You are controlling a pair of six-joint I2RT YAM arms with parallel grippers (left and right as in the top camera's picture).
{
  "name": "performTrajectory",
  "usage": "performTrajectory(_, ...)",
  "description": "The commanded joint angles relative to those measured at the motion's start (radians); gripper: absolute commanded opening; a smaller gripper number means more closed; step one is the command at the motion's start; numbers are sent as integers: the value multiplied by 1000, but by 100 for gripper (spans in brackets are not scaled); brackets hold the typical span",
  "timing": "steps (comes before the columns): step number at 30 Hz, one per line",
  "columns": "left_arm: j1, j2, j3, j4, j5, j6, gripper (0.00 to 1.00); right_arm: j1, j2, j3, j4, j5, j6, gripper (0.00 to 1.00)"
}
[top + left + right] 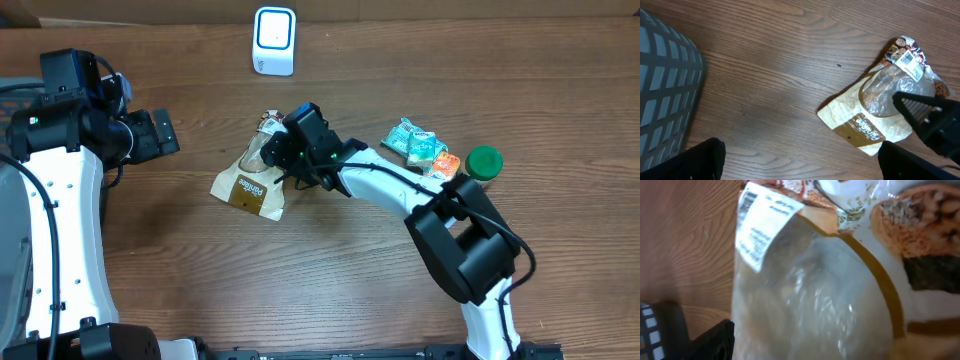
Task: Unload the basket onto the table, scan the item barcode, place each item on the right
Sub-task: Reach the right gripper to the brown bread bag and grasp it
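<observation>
While the right claw (pixel 283 155) hangs over the upper end of the windowed paper bag (pixel 248 186), the step in hand looks like the pickup: getting hold of the item before it can be shown to the reader. The bag lies flat on the counter (pixel 330 285) near the middle, its printed top pointing away toward the white barcode scanner (pixel 274 40), which stands upright well apart at the far edge.

I cannot tell how far the right claw's jaws stand apart, nor whether they have the bag. The left wrist view shows one ribbed finger (pixel 914 104) over the clear window and hides the rest. The left claw (pixel 160 133) is spread wide, holds nothing and waits off to the left.

By my reading, the next move calls for a firm pinch on the crinkly top, then a lift and a turn. That would bring the white sticker (pixel 759 226) to face the scanner without the film creasing across its bars.

As for writing, the sticker carries a small barcode at its upper end and several lines of print below it, all too blurred to read. A brown band (pixel 865 131) lower on the bag bears white lettering, a brand name perhaps, but I cannot make it out. Pictures of baked goods decorate the top.
</observation>
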Motion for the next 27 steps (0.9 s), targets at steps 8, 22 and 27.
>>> performTrajectory(8,-6,-6,6,1,3,12,100,4,92,-11,97,-8,-68,62)
performTrajectory(22,-6,-6,6,1,3,12,100,-199,82,-8,100,-712,-370,38)
performTrajectory(27,-6,-6,6,2,3,12,100,-269,83,-8,16,-784,-474,45)
